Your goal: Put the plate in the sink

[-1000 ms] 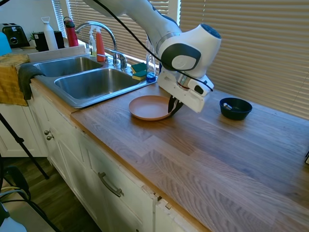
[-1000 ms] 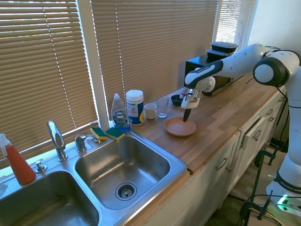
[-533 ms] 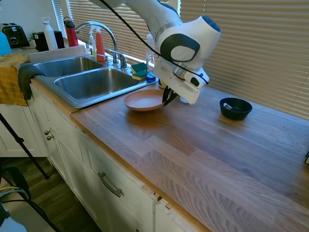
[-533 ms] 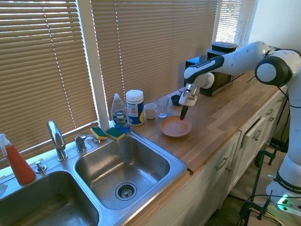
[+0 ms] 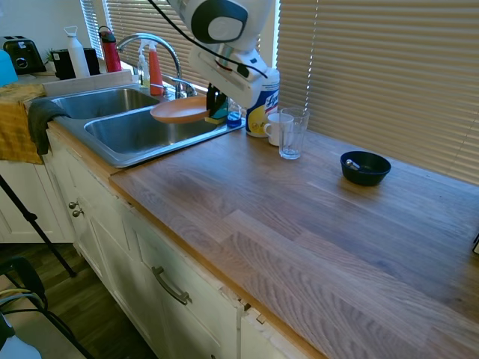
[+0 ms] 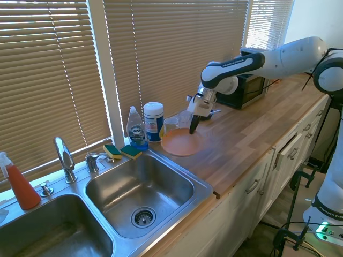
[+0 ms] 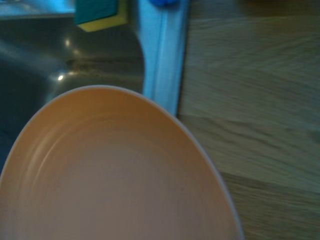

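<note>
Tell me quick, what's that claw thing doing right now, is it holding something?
Gripper: closed on the rim of the plate, holding it in the air at the edge of the sink.

We count one plate (image 5: 179, 110); one sink (image 6: 128, 187) with two basins; one bowl (image 5: 364, 167); two sponges (image 6: 122, 151); one glass (image 5: 291, 133); one mug (image 5: 278, 128); one gripper (image 6: 192, 126).
</note>
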Controlling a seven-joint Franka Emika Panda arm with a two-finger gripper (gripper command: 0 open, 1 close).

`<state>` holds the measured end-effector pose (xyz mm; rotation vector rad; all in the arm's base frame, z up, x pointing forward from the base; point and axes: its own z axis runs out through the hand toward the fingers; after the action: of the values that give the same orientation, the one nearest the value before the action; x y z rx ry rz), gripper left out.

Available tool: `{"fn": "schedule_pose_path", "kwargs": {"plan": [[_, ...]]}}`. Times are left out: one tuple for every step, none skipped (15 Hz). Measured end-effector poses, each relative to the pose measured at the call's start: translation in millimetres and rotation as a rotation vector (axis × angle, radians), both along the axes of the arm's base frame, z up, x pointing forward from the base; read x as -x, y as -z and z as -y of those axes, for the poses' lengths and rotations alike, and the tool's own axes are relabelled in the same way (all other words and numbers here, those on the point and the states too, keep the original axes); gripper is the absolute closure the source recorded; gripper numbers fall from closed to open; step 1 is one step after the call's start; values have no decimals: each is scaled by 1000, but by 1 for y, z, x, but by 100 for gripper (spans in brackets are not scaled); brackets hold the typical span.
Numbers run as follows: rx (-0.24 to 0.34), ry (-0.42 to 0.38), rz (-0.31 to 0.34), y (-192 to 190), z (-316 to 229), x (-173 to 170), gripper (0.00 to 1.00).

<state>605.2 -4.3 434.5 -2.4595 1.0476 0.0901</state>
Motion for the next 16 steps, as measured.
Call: {"fn": "schedule_pose_path", "kwargs": {"plan": [[5,-3,-8,-2,-17,0,100],[10,0,-15,-2,-31,0,100],[15,-4,-15,-2,-32,0,100],[24,-17,-12,-1,-38,-1,100],[35,-36,1,1,-51,-4,100],[46,-60,18,2,-69,-8,100],[55,-92,38,4,-93,-14,100],[65,-124,56,7,-115,-19,100],[75,-156,68,11,-137,-25,100],[86,-184,76,16,-157,-33,100],[97,-208,80,23,-175,-42,100],[103,-231,80,33,-193,-52,100],[108,-251,80,46,-210,-61,100],[115,-266,76,59,-223,-70,100],[120,-277,69,74,-235,-78,100],[125,-286,63,89,-244,-85,100]]}}
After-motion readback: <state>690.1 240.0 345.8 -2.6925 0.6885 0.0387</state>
